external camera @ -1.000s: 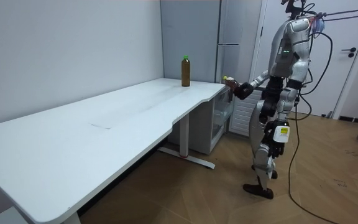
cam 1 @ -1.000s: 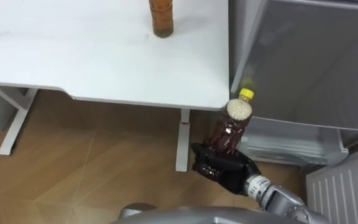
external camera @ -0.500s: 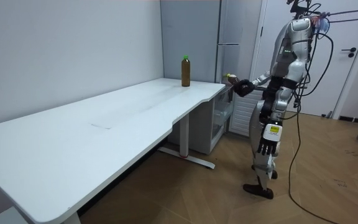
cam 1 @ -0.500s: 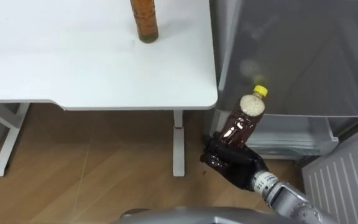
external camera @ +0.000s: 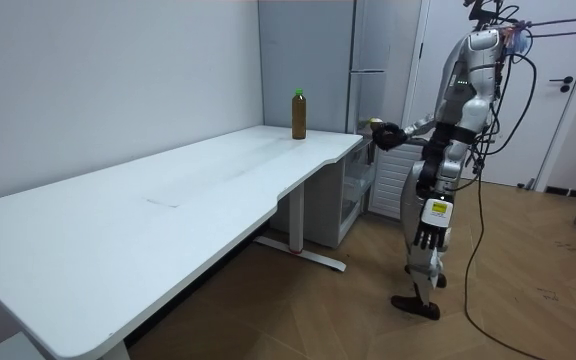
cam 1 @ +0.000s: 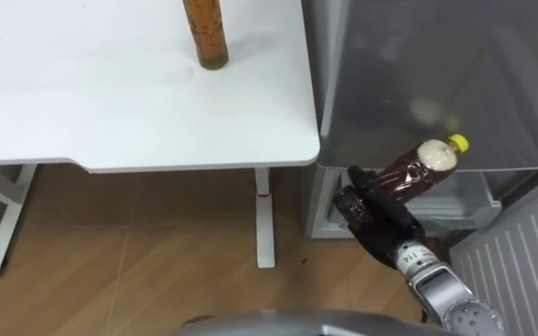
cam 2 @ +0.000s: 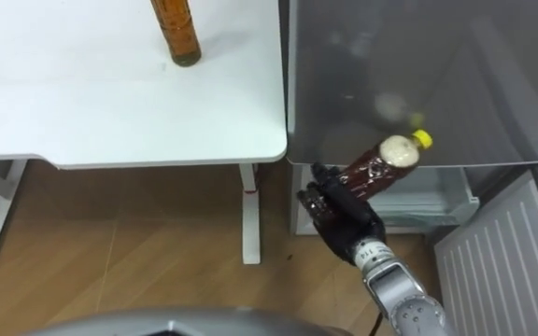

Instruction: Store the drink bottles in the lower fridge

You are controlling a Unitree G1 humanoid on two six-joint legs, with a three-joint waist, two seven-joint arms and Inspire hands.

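My right hand [cam 1: 376,215] is shut on a brown drink bottle [cam 1: 409,173] with a yellow cap. The bottle is tilted, its cap pointing up and right, in front of the grey fridge's upper door [cam 1: 437,75] and just above the open lower compartment [cam 1: 474,191]. The right eye view shows the same hand [cam 2: 342,213] and bottle [cam 2: 374,168]. A second brown bottle [cam 1: 205,33], green-capped in the room view [external camera: 298,114], stands upright on the white table [cam 1: 110,112] near its far edge. My left hand [external camera: 430,235] hangs open at my side.
The lower fridge door [cam 1: 521,252] stands swung open at my right. The table's corner [cam 1: 311,154] almost touches the fridge's left side. Wooden floor lies under the table, with its white leg [cam 1: 264,219] near the fridge. I stand facing the fridge [external camera: 368,60].
The held bottle has tipped from nearly upright to a steep tilt and moved right, up to the fridge front. The eye view has shifted toward the fridge.
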